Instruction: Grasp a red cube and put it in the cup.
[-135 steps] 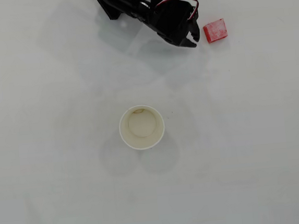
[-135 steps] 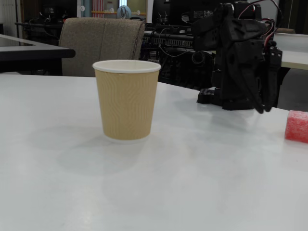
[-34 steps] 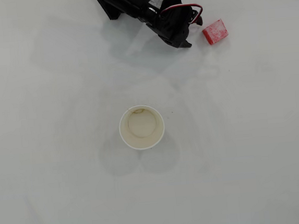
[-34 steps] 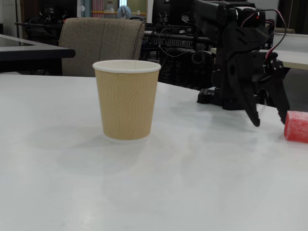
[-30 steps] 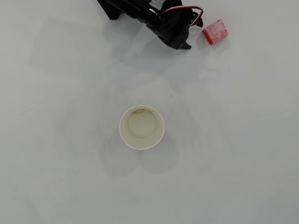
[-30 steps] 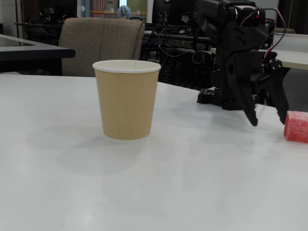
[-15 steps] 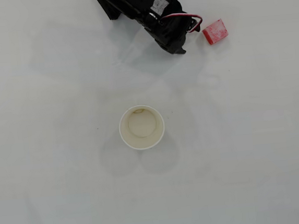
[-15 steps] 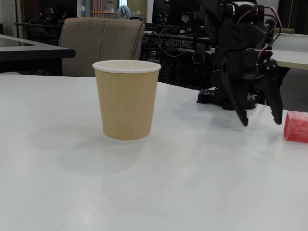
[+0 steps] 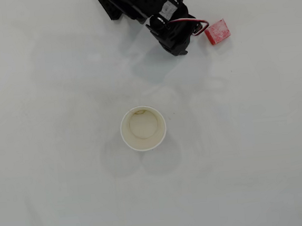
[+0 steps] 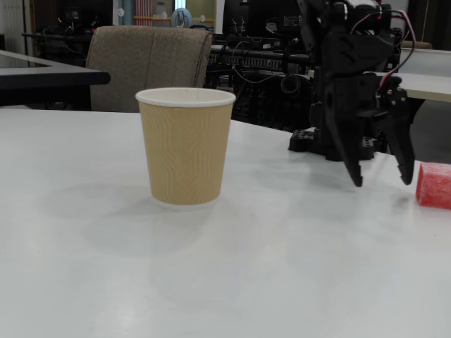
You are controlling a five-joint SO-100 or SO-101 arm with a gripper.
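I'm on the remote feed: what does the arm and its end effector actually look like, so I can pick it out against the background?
The arm is all black plastic, blocky around the servo housings. A red, white and black servo cable loops out beside the wrist. The end effector has two long, tapering black fingers ending in points. A small white label sits on one servo in the overhead view.

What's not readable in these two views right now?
- Tool tips: hidden in the overhead view under the arm's own body; only the fixed view shows the fingers spread.
- Cube: cut off by the right edge of the fixed view; whole in the overhead view.
- Cup inside: the fixed view sits only slightly above the rim; only the overhead view shows the bottom.
- Cube's underside: unseen in both.
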